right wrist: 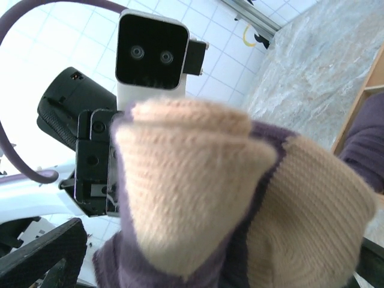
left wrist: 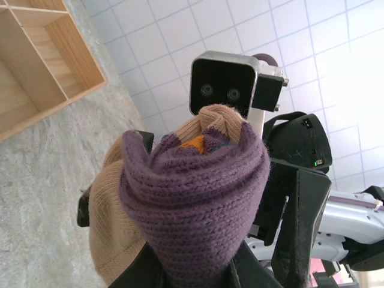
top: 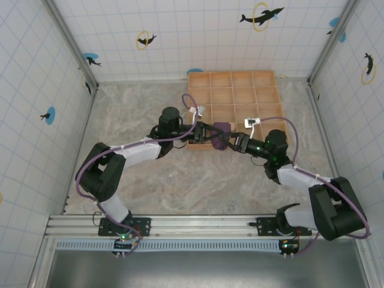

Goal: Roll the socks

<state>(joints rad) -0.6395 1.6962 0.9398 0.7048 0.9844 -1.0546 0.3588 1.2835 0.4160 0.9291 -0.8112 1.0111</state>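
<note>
A wooden tray [top: 234,96], divided into square compartments, is set on the marbled table [top: 150,180] near the far wall. Dolphin stickers [top: 261,16] are seen on the white tiled walls [top: 180,24].

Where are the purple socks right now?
In the top view the sock bundle is mid-table, held by the left gripper, with the right gripper open beside it, at the near edge of the wooden tray.
</note>
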